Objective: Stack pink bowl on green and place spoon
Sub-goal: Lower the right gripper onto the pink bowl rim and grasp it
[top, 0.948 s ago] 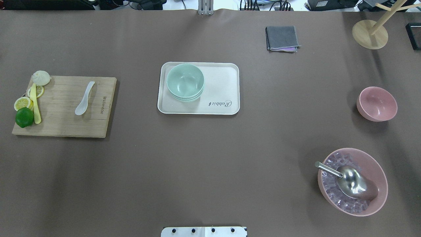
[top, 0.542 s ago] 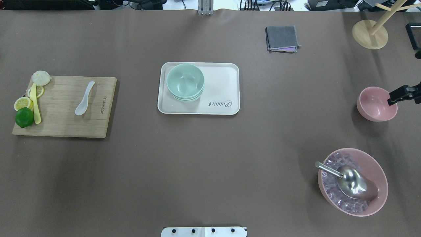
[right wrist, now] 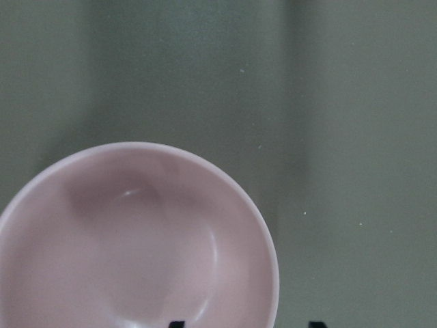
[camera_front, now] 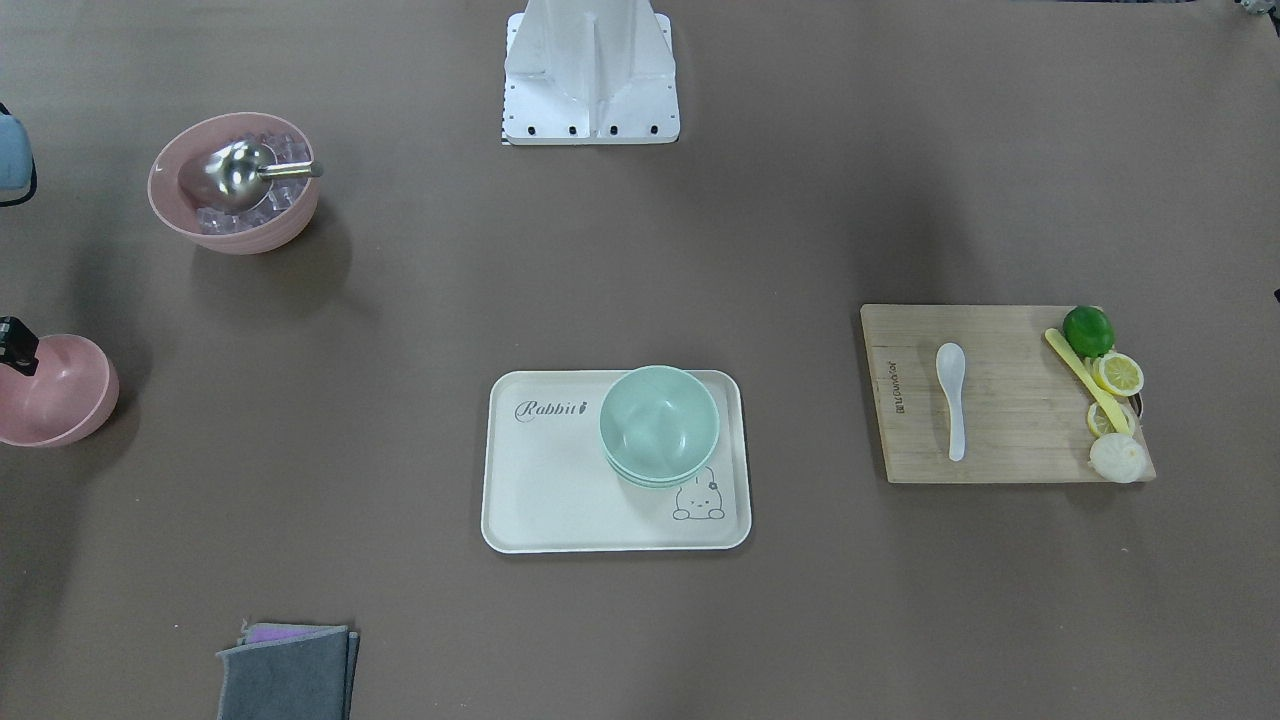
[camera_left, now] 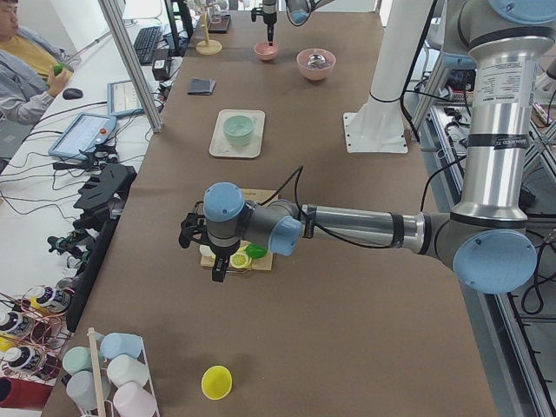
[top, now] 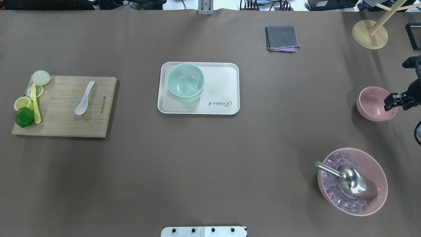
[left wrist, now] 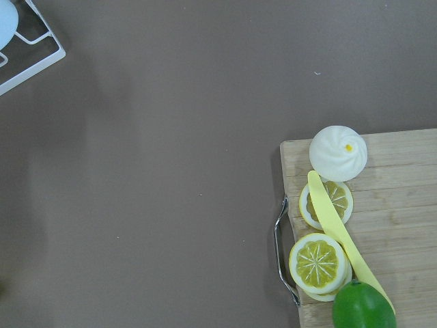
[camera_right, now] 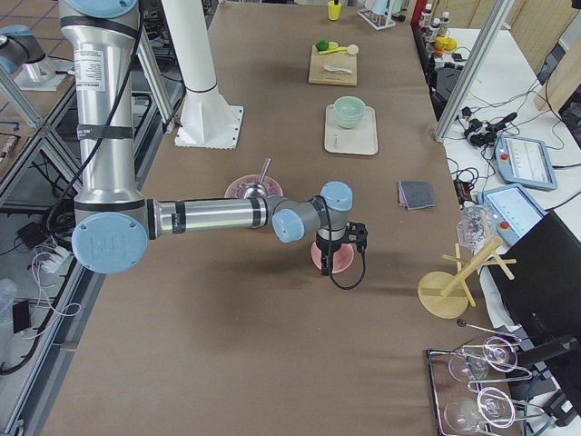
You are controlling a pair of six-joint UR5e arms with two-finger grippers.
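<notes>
The small pink bowl [top: 373, 104] stands upright at the table's right side; it also shows in the front view [camera_front: 55, 395] and the right wrist view [right wrist: 130, 239]. My right gripper [top: 392, 101] is closing at the bowl's right rim. In the right wrist view one fingertip [right wrist: 176, 324] is inside the rim and the other is outside. The mint-green bowls [top: 185, 81] sit nested on a white tray [top: 223, 79]. The white spoon [top: 84, 98] lies on a wooden cutting board [top: 62, 125]. My left gripper [camera_left: 195, 234] hovers by the board's outer end; I cannot tell its state.
A large ridged pink bowl [top: 378, 171] with ice cubes and a metal scoop [top: 350, 182] stands near the small bowl. A lime [top: 24, 117], lemon slices, a bun and a yellow knife lie on the board. A grey cloth [top: 282, 38] and a wooden stand [top: 370, 33] are at the back.
My right gripper has come in from the right edge and is moving down at the pink bowl's right rim. The bowl, the green stack and the spoon have not moved.
</notes>
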